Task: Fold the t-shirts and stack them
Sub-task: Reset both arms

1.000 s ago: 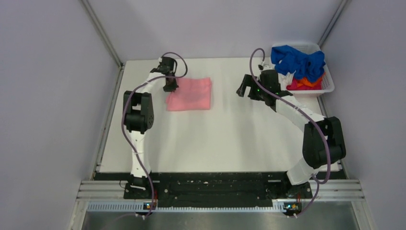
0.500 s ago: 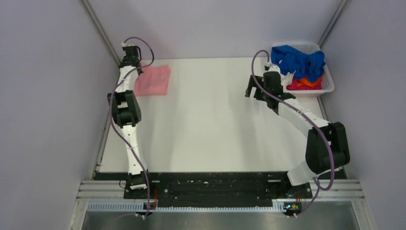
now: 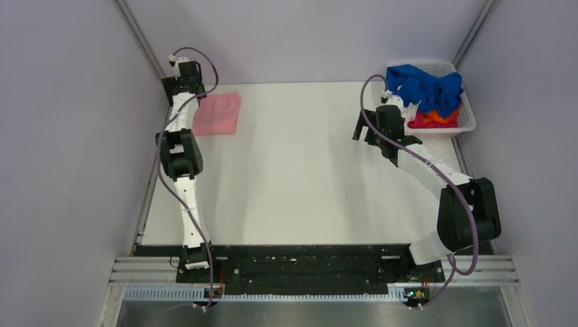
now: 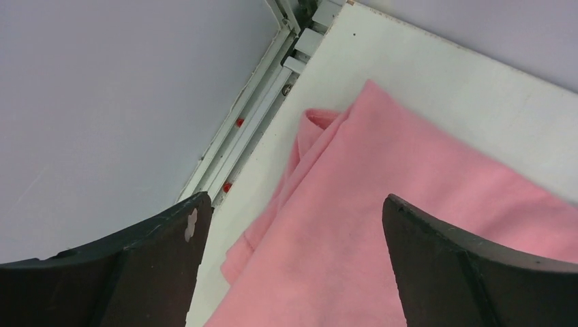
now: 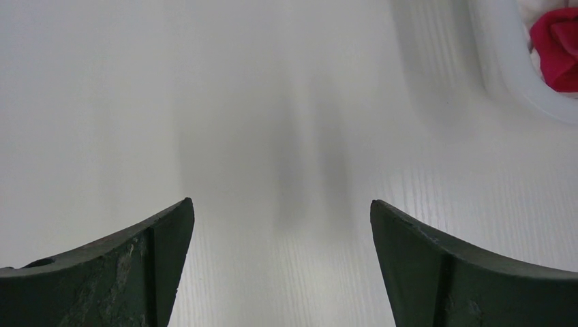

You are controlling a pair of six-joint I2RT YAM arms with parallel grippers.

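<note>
The left claw [image 4: 293, 201] hangs released, its two fingers spread wide, over the far-left part of the salmon-pink t-shirt [image 3: 218, 114]. In the left wrist view no cloth sits between the fingers. That shirt, the only pink one, lies folded flat in the far-left corner of the bench [image 3: 307, 177]. It is close to the metal rail [image 4: 259, 116] along the left edge. The packet is nearly square. Its slightly longer side seems to run along the far edge, tilted a little, though the top view is too coarse to be sure. I cannot tell which way the neck points. One loose fold sticks out at the corner nearest the rail.

The right claw [image 5: 280, 202] is also released, fingers wide apart over bare bench, with nothing in it. It hangs near the far-right corner, just left of the white plastic basket [image 3: 465, 126] and apart from it.

The basket holds the other shirts in a heap. Royal blue cloth [image 3: 426, 88] lies on top and spills over the rim; it may be one shirt or two. Beneath it show one strip of orange cloth [image 3: 436, 117] and one patch of red cloth [image 5: 555, 48]. The middle of the bench between the two arms carries nothing that blocks either claw.
</note>
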